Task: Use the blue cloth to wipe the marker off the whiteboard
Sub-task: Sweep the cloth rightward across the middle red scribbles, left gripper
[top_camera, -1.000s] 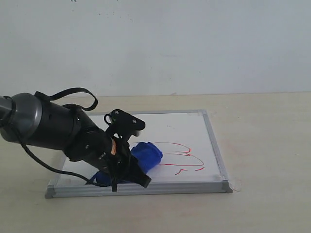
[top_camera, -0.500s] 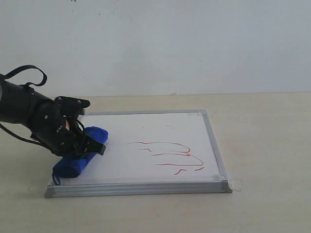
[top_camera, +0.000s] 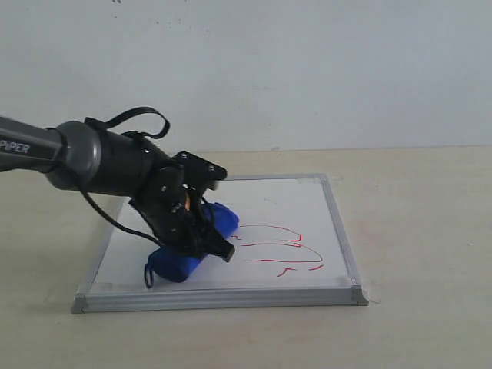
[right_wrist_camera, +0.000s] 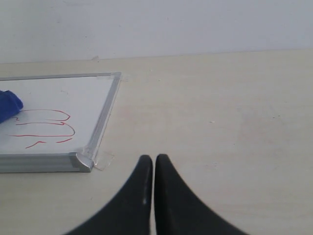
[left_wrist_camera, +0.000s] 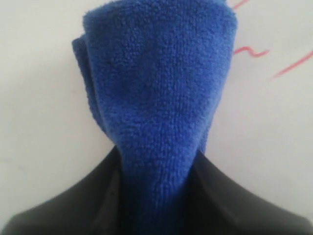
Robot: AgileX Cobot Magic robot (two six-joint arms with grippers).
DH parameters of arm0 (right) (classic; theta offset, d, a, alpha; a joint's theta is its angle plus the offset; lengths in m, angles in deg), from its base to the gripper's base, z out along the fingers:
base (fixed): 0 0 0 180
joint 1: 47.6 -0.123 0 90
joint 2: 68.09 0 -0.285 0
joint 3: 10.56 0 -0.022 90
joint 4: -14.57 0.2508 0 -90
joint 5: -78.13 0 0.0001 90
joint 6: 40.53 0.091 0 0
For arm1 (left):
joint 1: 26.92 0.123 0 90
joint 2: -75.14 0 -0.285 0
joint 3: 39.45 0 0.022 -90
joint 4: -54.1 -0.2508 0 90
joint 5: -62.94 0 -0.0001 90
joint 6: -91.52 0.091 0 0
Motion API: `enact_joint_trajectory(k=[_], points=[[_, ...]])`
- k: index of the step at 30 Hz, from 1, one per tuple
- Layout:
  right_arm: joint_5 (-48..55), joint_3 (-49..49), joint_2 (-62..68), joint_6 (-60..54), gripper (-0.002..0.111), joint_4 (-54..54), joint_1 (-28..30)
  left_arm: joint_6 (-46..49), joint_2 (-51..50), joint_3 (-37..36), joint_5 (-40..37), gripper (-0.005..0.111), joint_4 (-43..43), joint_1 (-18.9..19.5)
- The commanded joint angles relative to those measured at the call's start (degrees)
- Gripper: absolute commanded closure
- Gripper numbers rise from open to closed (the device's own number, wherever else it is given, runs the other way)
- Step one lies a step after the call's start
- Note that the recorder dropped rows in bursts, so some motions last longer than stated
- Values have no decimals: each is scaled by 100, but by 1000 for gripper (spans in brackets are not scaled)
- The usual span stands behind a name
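Exterior fronts the whiteboard (top_camera: 292, 200) — left wrist very close, right wrist low beside.

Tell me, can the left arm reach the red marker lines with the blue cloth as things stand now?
Probably yes. The left gripper holds the blue cloth on the whiteboard, its end right beside the marker lines, and nothing stands between them.

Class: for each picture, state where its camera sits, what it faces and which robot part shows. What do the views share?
Exterior view: off the arms, facing table and wall; shows the left arm, left pincer clamped on the blue cloth on the whiteboard.
Left wrist view: on the left arm, looking along its dark fingers at the cloth.
Right wrist view: low over the table beside the board; shows the shut right pincer.
Shared: all three show cloth, board and red marker.
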Motion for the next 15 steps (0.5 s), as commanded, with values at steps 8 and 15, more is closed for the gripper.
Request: enact_joint_trajectory(k=[8, 15], points=[[-47, -6, -30, -21, 107, 3, 10, 394, 2, 44, -434, 103, 754, -626], [-47, -6, -30, -21, 107, 3, 10, 404, -23, 44, -537, 103, 517, 242]])
